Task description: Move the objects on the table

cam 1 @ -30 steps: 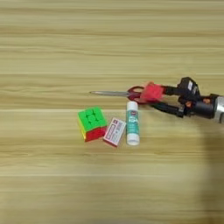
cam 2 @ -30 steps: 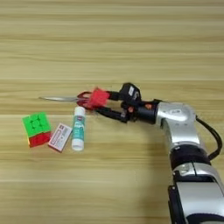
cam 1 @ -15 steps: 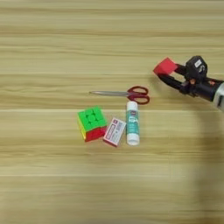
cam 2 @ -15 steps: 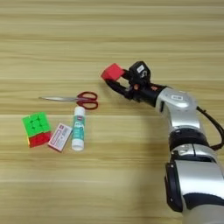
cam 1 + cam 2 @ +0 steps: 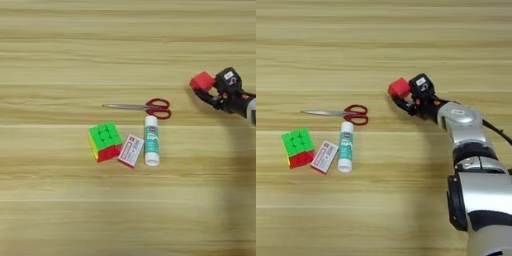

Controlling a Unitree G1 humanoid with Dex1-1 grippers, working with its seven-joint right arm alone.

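Note:
My right gripper (image 5: pixel 402 95) is shut on the plain red cube (image 5: pixel 399 88), holding it right of the scissors, close above the table (image 5: pixel 60 45). The same cube (image 5: pixel 202 80) shows at the gripper (image 5: pixel 206 89) in the left eye view. The red-handled scissors (image 5: pixel 142 106) lie flat with the blades pointing left. Below them the white-and-teal glue stick (image 5: pixel 151 139) lies upright in the picture. Beside it on the left lies the small red-and-white flat box (image 5: pixel 131 150). Further left stands the green, red and yellow puzzle cube (image 5: pixel 104 141).
The silver forearm (image 5: pixel 468 145) comes up from the bottom right and covers that part of the table. Bare wood stretches across the back and the left of the table.
The gripper has carried the red cube from the scissors' handles to the right, up and back down a little. The scissors, glue stick, box and puzzle cube lie as before.

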